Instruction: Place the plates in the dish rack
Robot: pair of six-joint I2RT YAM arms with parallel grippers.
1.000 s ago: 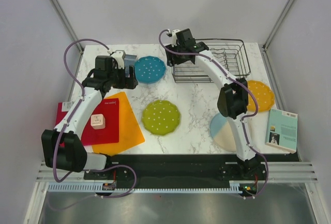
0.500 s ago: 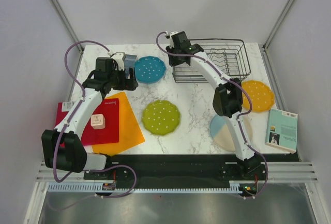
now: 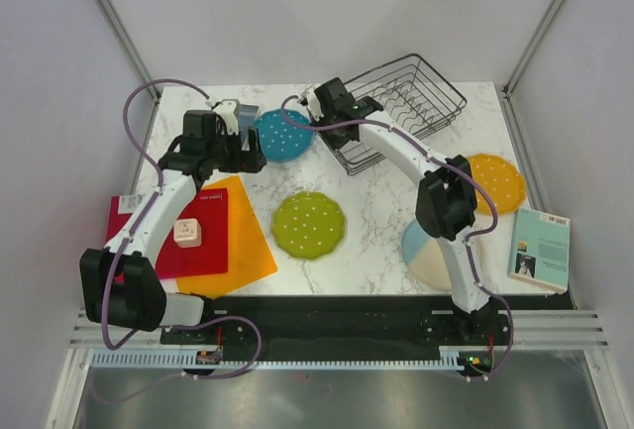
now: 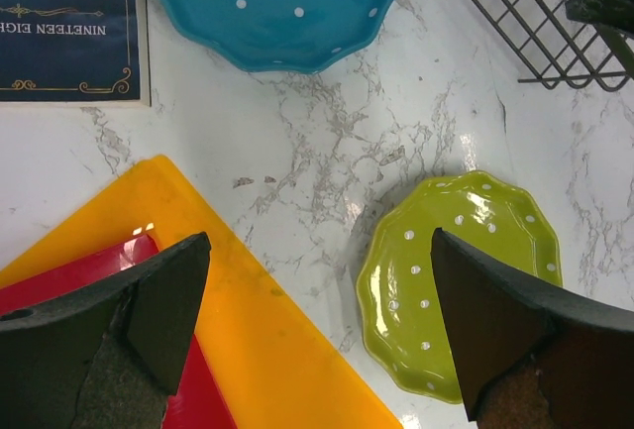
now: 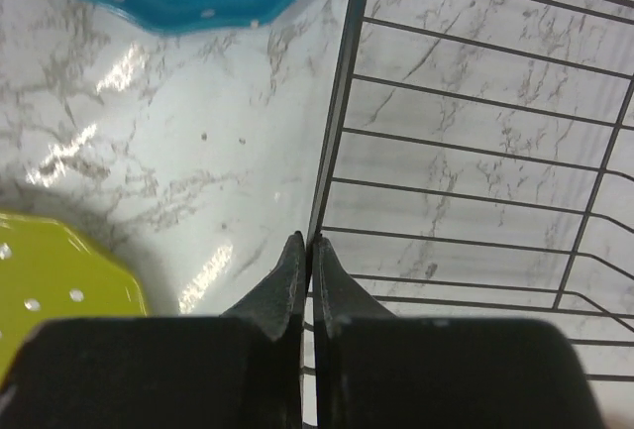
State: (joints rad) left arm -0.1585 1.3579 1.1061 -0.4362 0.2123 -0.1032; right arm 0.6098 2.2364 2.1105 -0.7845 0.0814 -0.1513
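— Dish rack swung askew since before, rim wire pinched by right gripper.
— Pinch confirmed at wrist and from above. Left gripper held open; plates left flat on table.

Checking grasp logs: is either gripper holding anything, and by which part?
Right gripper pinches the dish rack by its left edge wire. Left gripper is open, holding nothing.

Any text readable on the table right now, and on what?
"NINETEEN EIGH", cut off: dark blue book; its smaller lines are too blurred.
Teal book: print too small to read.
Labels on red sheet: too small.
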